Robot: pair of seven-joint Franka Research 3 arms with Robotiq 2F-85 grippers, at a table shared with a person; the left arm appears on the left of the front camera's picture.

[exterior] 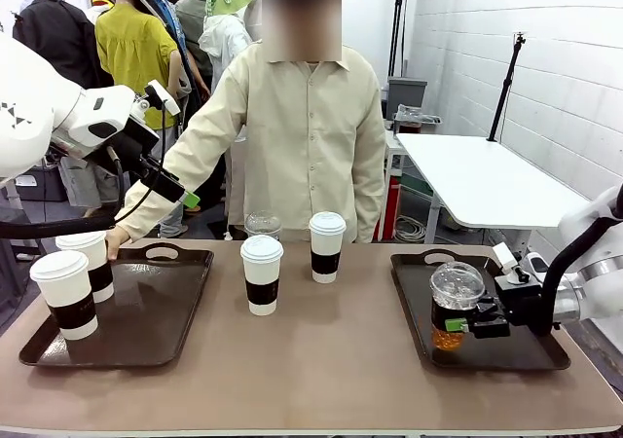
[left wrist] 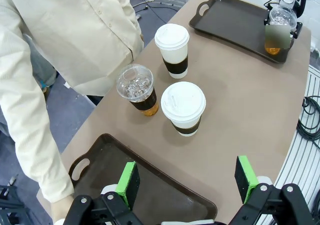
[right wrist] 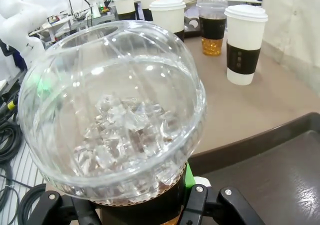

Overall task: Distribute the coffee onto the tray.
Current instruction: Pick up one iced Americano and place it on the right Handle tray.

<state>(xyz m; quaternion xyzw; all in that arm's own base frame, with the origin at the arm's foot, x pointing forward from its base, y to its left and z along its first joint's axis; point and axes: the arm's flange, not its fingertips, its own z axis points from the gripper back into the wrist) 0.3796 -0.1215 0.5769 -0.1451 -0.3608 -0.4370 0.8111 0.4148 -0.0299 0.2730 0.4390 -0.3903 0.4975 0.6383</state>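
Front view: the right gripper [exterior: 475, 319] is clamped on a clear cup [exterior: 456, 297] over the right tray [exterior: 506, 355], its fingers half hidden by the cup. The left gripper [exterior: 188, 200] hangs high, its spread unclear.

Left wrist view: its pads [left wrist: 129, 182] gape wide and empty above the left tray [left wrist: 160, 195]. Ahead stand two white cups [left wrist: 183, 107] and a second clear cup [left wrist: 137, 87].

Right wrist view: the domed lid [right wrist: 115, 105] rises above the fingers.

The brown table [exterior: 331, 389] lay open along its near edge. Two white lidded paper cups [exterior: 261, 274] and a clear dome-lidded plastic cup [exterior: 262, 226] blocked the far-edge middle. The left dark brown tray [exterior: 156, 311] was free at its right side; two sleeved white cups [exterior: 66, 292] and a person's hand [exterior: 117, 240] crowded its left edge. An iced clear cup [exterior: 455, 297] in the right gripper [exterior: 465, 325] blocked the near-left corner of the right tray [exterior: 414, 287].
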